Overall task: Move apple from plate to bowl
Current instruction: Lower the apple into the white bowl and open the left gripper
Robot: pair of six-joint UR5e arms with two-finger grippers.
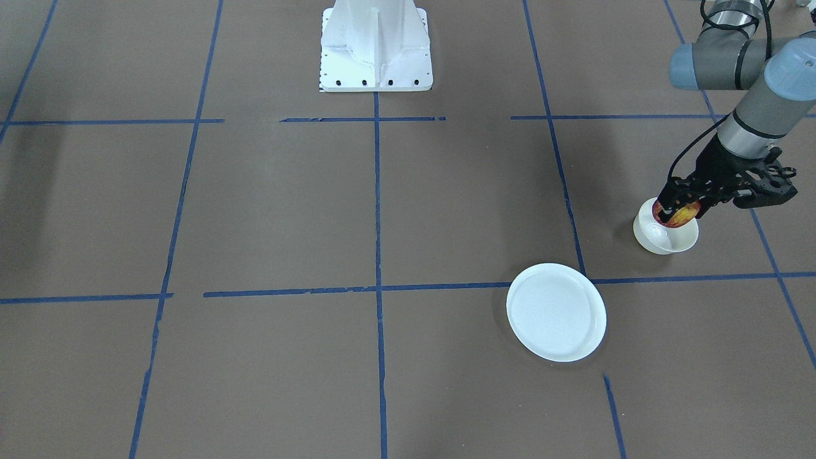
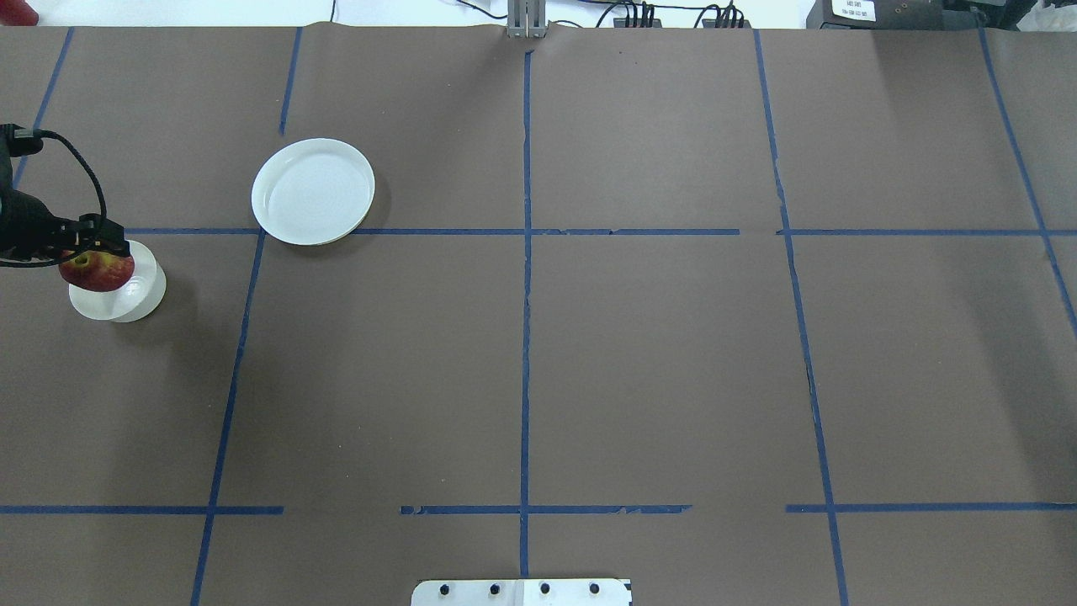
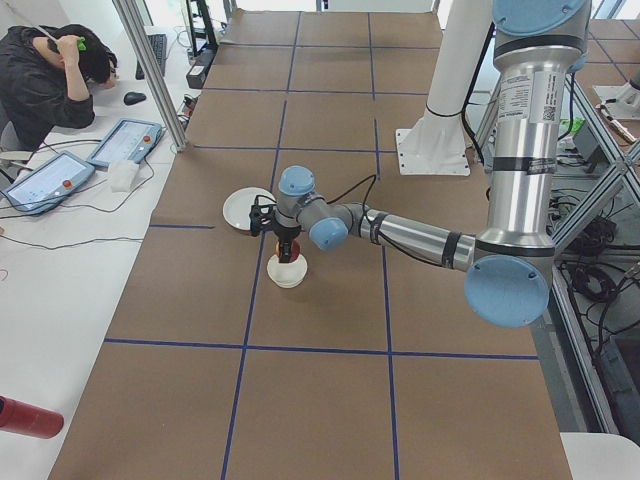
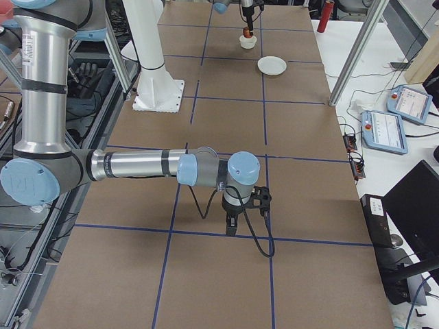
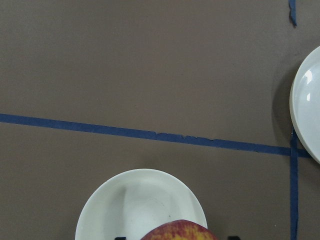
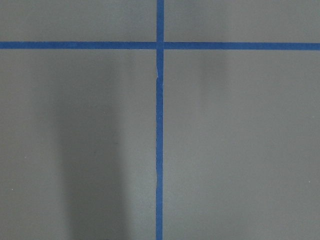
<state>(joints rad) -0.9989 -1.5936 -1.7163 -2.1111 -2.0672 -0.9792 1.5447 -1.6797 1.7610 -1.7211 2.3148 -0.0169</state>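
Observation:
My left gripper is shut on the apple, a red apple with yellow patches, and holds it just above the small off-white bowl. In the overhead view the apple hangs over the bowl at the far left. The left wrist view shows the apple's top over the empty bowl. The wide white plate lies empty a short way from the bowl. My right gripper shows only in the exterior right view, low over the table; I cannot tell whether it is open or shut.
Blue tape lines grid the brown table. The white robot base stands at the table's robot side. The plate's edge shows at the right of the left wrist view. An operator sits at a side desk.

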